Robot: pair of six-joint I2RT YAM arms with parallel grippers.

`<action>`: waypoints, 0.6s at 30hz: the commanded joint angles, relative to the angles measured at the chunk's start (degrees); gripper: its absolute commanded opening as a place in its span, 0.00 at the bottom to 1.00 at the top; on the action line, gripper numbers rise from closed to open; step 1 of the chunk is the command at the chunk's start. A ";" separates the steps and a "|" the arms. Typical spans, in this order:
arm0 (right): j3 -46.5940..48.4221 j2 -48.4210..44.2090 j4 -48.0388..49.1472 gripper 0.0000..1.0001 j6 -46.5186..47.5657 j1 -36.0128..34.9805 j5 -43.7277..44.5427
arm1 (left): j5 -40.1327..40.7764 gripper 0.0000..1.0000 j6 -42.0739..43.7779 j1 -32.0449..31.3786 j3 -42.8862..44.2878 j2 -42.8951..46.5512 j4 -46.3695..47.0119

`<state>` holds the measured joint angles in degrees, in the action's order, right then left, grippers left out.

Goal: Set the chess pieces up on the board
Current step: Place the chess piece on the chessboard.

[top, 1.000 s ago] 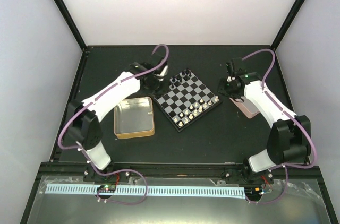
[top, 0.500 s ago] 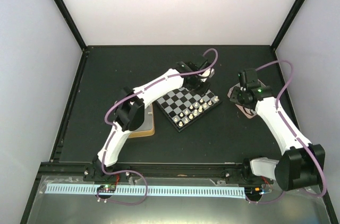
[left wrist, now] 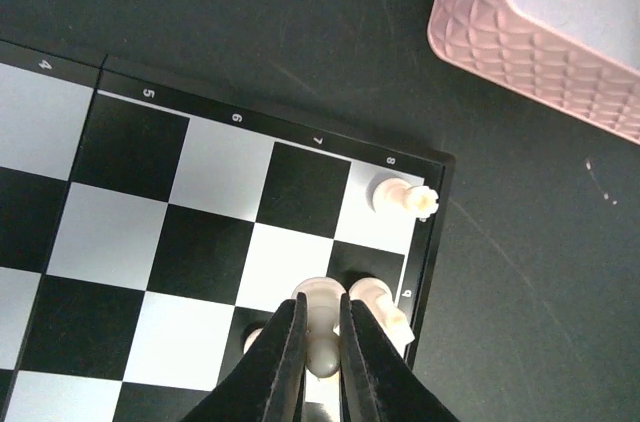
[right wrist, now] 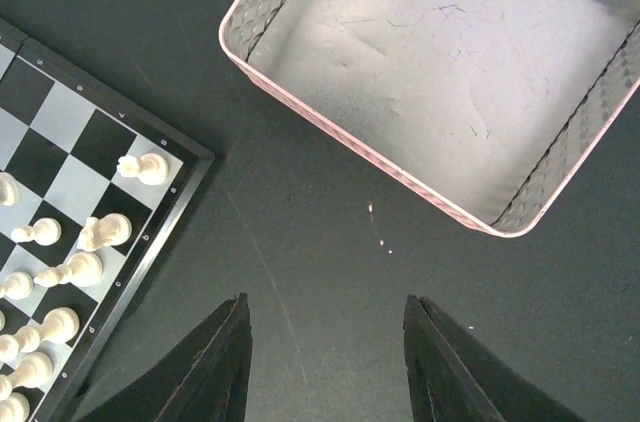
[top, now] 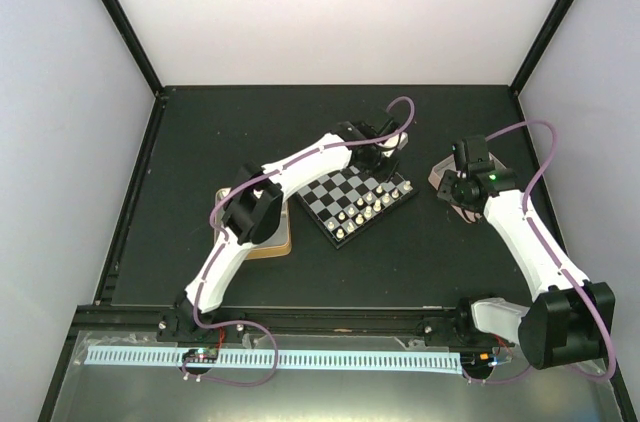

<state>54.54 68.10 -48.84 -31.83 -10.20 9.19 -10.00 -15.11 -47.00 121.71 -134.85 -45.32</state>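
Dark tabletop point(top: 200, 142): left end effector point(left wrist: 321, 304) clamped on a cream-white piece point(left wrist: 320, 289) at a corner of the board point(left wrist: 200, 242); right end effector point(right wrist: 325, 307) open, pink tray point(right wrist: 350, 135) just ahead.

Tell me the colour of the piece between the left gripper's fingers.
Cream-white chess piece; left wrist view shows it best.

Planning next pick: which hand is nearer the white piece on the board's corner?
Left. Left hand, shut on a white piece, is beside the corner piece; right hand hovers off the board.
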 commanded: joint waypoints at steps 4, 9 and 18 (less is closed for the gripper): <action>-0.67 -0.27 0.37 0.44 0.66 0.35 0.48 | 2.07 0.12 0.74 -0.55 2.93 -2.90 0.85; -0.52 0.18 0.49 0.44 0.89 0.31 0.46 | 2.67 0.12 0.64 -0.55 3.01 -4.00 0.59; 0.01 1.10 0.52 0.44 1.25 0.40 0.29 | 0.00 0.10 0.40 -0.59 3.17 -4.67 2.20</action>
<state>54.26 68.60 -48.86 -31.29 -10.20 8.95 -8.51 -15.00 -47.03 121.99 -138.15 -44.84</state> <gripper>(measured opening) 0.438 0.108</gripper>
